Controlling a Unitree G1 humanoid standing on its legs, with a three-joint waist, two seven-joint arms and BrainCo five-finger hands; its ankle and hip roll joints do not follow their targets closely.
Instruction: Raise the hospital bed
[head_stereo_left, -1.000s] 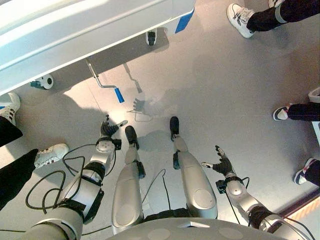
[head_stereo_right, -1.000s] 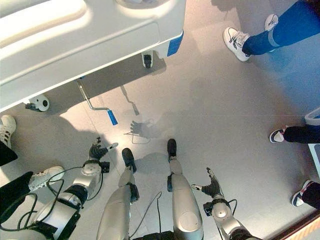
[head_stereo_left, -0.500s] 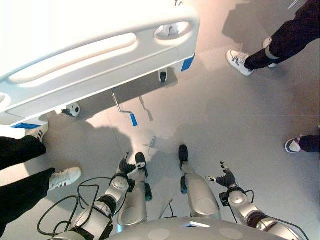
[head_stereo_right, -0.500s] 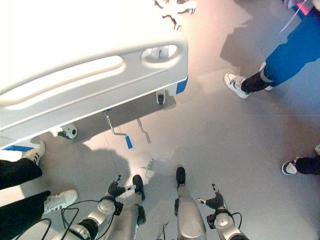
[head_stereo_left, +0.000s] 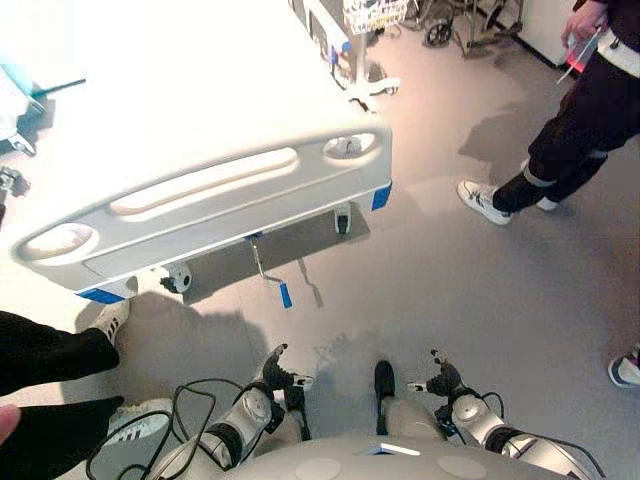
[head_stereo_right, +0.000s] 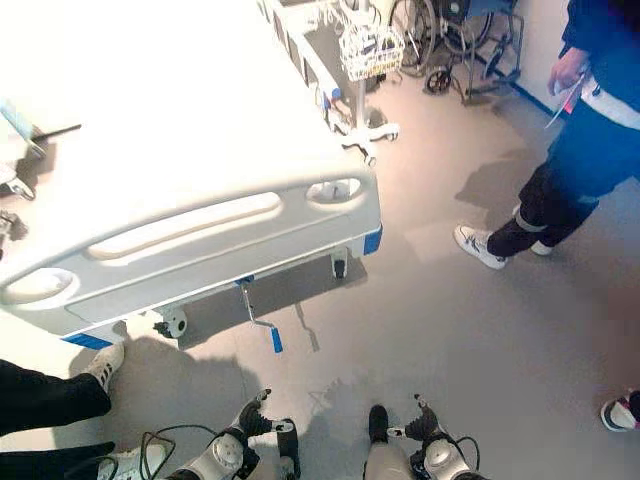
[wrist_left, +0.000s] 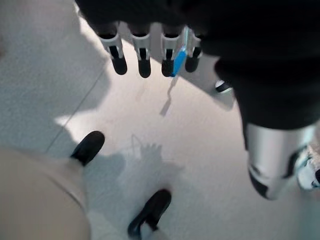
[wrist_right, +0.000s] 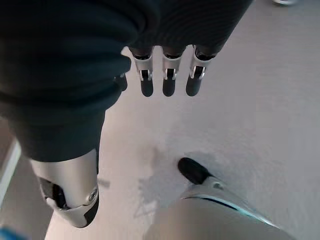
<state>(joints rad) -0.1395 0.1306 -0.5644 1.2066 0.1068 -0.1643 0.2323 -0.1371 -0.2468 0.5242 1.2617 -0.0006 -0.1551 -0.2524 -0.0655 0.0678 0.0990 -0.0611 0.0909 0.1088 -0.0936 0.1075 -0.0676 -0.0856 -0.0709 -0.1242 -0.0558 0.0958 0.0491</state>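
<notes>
Crank (head_stereo_left: 268, 275) with blue grip hanging under foot end of bed (head_stereo_left: 200, 200), sticking out toward robot. Left hand (head_stereo_left: 272, 372) nearer, straight in front of crank, well apart, fingers relaxed, holding nothing. Right hand (head_stereo_left: 442, 380) off to side, relaxed, holding nothing.

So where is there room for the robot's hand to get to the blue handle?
Bare floor lies between the left hand and the crank handle. It is crowded to the left: a person's shoe stands near the bed's wheel.
</notes>
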